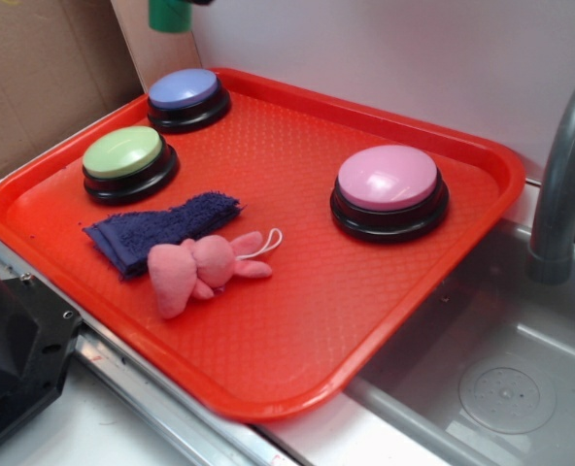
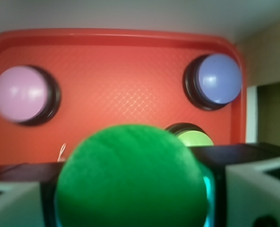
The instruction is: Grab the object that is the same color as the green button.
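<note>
Gripper (image 2: 130,189) was clamped on the green cylinder (image 2: 130,177), held up off the red tray (image 1: 297,320) near its back-left corner, above the blue button (image 1: 185,89). Green button (image 1: 122,152) sat at tray's left, pink button (image 1: 388,179) at right; navy cloth (image 1: 161,231) and pink plush bunny (image 1: 198,269) lay touching towards the front.

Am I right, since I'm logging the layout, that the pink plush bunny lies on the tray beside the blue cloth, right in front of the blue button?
Not quite. The pink plush bunny does lie on the tray beside the blue cloth, but the button just behind them is the green button, not the blue button, which sits farther back. The exterior view shows this.
</note>
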You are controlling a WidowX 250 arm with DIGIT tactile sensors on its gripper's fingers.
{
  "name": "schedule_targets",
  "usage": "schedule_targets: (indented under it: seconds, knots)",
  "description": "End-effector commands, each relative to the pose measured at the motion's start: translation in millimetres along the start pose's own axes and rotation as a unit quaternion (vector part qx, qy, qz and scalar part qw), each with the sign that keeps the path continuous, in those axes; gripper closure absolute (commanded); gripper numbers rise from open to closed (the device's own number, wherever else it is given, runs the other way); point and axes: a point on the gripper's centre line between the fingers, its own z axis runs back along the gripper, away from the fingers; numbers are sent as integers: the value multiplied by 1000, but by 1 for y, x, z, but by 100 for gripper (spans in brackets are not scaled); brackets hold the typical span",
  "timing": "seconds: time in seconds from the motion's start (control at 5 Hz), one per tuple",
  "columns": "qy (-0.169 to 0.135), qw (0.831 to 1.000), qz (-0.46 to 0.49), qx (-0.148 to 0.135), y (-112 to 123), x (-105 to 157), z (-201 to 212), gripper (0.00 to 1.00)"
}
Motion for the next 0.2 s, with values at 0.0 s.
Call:
schedule_targets:
  seconds: [0.0]
  knots:
    - [-31,999,-33,20,-6,-13,33,100]
